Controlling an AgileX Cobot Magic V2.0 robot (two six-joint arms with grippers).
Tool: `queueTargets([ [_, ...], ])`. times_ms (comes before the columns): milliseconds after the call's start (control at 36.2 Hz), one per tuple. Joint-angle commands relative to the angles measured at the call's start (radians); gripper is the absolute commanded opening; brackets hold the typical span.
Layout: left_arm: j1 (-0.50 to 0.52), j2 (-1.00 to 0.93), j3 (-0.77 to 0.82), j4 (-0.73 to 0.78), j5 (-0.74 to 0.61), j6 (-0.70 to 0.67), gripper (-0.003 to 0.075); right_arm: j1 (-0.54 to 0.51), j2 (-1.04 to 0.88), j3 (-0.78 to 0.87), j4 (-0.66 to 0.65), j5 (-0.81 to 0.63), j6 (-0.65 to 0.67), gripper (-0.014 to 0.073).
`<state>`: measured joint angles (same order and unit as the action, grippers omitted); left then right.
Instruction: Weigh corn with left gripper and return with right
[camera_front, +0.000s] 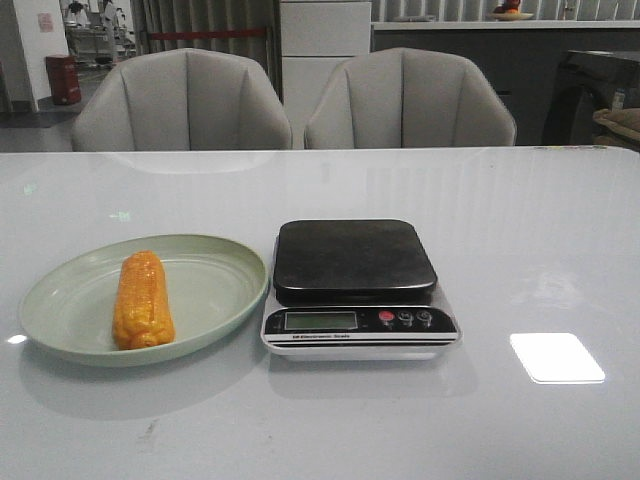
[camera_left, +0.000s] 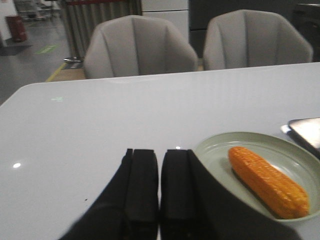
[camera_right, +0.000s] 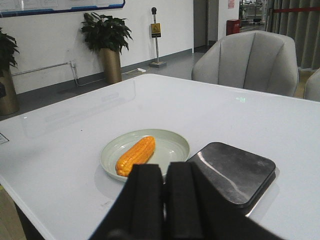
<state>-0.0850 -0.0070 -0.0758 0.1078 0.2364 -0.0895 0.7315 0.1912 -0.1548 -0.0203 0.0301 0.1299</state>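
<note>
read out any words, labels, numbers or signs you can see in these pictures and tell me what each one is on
Scale, strip under the display: small print ending "Electronic Scale"; the first characters are too small to read.
Scale display: blank, no digits.
Yellow sign on a stand: too small to read.
Wall notices: blurred, unreadable.
Corn and green plate: no text.
</note>
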Motion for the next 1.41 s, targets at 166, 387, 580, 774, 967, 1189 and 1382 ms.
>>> queueTargets([
  [166, 0.047, -0.021, 0.111, 0.0, -0.342, 0.001, 0.0121, -0.006, 0.009, -0.026, -0.011, -0.078, -0.011, 0.0169],
  [387, 0.036, -0.021, 0.113, 0.0, -0.337, -0.001, 0.0121, -0.006, 0.009, -0.026, -0.011, -0.078, -0.011, 0.0169],
  [580, 0.036, -0.021, 0.113, 0.0, -0.337, -0.001, 0.0121, -0.006, 0.009, -0.026, -0.011, -0.077, -0.011, 0.0169],
  [774, 0.036, -0.021, 0.113, 0.0, -0.337, -0.001, 0.0121, -0.006, 0.009, -0.026, -0.011, -0.077, -0.011, 0.0169],
  [967, 0.036, -0.021, 0.113, 0.0, -0.337, -0.001, 0.0121, -0.006, 0.009, -0.026, -0.011, -0.077, -0.011, 0.0169],
  [1189, 0.036, -0.021, 0.113, 0.0, -0.337, -0.001, 0.0121, -0.006, 0.009, -0.026, -0.011, -0.077, -0.011, 0.0169],
  [1382, 0.036, -0.021, 0.113, 0.0, -0.337, -0.001, 0.0121, -0.047, 0.009, 0.001, -0.026, -0.085, -0.028, 0.0169],
])
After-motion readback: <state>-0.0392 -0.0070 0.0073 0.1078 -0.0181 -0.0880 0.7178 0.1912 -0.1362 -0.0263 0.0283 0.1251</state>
